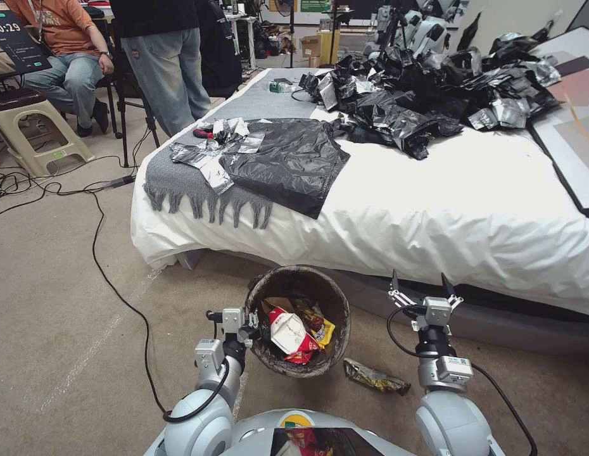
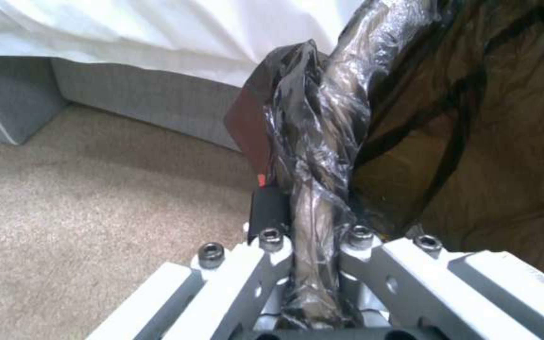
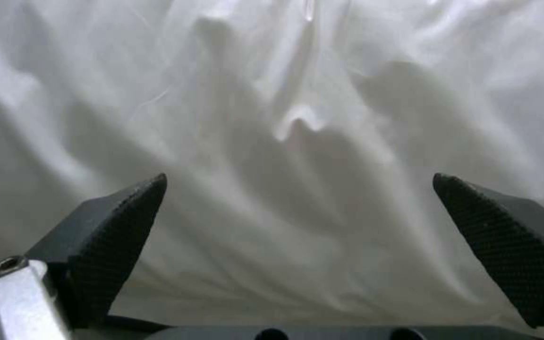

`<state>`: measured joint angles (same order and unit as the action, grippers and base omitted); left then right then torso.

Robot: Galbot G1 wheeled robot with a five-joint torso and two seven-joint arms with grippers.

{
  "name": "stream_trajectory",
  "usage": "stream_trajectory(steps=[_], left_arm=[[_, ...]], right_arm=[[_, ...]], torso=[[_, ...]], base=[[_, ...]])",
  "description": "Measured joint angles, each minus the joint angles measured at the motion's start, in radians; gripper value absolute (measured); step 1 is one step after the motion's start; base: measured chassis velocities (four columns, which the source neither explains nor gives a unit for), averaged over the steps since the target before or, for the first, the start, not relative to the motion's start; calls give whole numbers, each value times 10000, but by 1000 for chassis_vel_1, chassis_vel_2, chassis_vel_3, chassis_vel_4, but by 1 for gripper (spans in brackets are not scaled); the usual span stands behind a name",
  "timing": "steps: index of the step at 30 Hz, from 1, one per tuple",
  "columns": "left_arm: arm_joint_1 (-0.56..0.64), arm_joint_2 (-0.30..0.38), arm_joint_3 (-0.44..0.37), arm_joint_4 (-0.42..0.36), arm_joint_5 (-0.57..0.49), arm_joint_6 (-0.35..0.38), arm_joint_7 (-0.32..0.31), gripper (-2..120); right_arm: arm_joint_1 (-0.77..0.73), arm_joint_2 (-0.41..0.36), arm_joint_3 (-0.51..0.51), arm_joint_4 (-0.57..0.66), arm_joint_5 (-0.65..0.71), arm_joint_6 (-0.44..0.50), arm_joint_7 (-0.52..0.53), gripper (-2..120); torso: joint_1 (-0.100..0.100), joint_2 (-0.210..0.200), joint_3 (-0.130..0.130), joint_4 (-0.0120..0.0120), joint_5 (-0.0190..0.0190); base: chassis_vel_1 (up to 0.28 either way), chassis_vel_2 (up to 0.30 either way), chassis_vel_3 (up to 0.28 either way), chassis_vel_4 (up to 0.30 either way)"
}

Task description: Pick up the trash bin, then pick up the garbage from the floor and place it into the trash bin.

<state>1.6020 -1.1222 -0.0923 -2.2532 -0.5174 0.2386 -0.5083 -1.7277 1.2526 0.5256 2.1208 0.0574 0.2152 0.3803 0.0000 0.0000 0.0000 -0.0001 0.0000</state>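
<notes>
While held off the carpet: small round trash bin [image 1: 299,320] with dark brown bag liner, crushed red-and-white cup [image 1: 287,332] inside.
Left tool [image 1: 251,327]: clenched on the bin's rim [image 2: 313,156].
Right tool [image 1: 424,285]: released, jaws spread, facing white bed sheet [image 3: 297,118].
Floor: yellow-gold snack wrapper [image 1: 375,377] beside the bin.

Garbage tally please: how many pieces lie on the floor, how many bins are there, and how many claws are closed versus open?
Garbage on the floor: 1, a gold snack wrapper beside the bin.
Trash bin: 1, litter inside, pieces overlapping, not counted.
Closed claws: 1, left claw clamped on the bin's lined rim.
Open claws: 1, right claw, empty, by the bed sheet.
Total: 4.
</notes>
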Motion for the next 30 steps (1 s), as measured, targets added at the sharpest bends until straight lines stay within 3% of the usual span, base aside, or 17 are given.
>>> stream_trajectory(steps=[12, 17, 19, 20, 23, 24, 26, 30], left_arm=[[11, -38, -2, -12, 10, 2, -4, 2], [55, -28, -22, -48, 27, -3, -4, 2], [68, 0, -55, -60, 33, -16, 0, 2], [68, 0, -55, -60, 33, -16, 0, 2], [56, 58, -90, -82, 35, -36, 7, 2], [56, 58, -90, -82, 35, -36, 7, 2], [30, 92, -101, -82, 33, -43, 9, 2], [30, 106, -101, -87, 29, -46, 10, 2]], right_arm=[[-82, 37, -41, 11, -71, -47, 0, 100], [-227, -496, 89, 35, -4, -127, 1, 100], [-341, -1276, 264, 73, 147, -132, -11, 100], [-341, -1276, 264, 73, 147, -132, -11, 100], [-599, -2838, 530, -11, 495, 33, -132, 100], [-599, -2838, 530, -11, 495, 33, -132, 100], [-882, -3754, 655, -100, 901, 117, -314, 100], [-997, -4219, 671, -210, 1181, 241, -546, 100]], torso=[[0, 0, 0, 1, 0], [0, 0, 0, 0, 1], [0, 0, 0, -1, 2], [0, 0, 0, -1, 2], [0, 0, 0, 2, 2], [0, 0, 0, 2, 2], [0, 0, 0, -1, 1], [0, 0, 0, -2, 2]], base=[[0, 0, 0, 0], [0, 0, 0, 0], [0, 0, 0, 0], [0, 0, 0, 0], [0, 0, 0, 0], [0, 0, 0, 0], [0, 0, 0, 0], [0, 0, 0, 0]])
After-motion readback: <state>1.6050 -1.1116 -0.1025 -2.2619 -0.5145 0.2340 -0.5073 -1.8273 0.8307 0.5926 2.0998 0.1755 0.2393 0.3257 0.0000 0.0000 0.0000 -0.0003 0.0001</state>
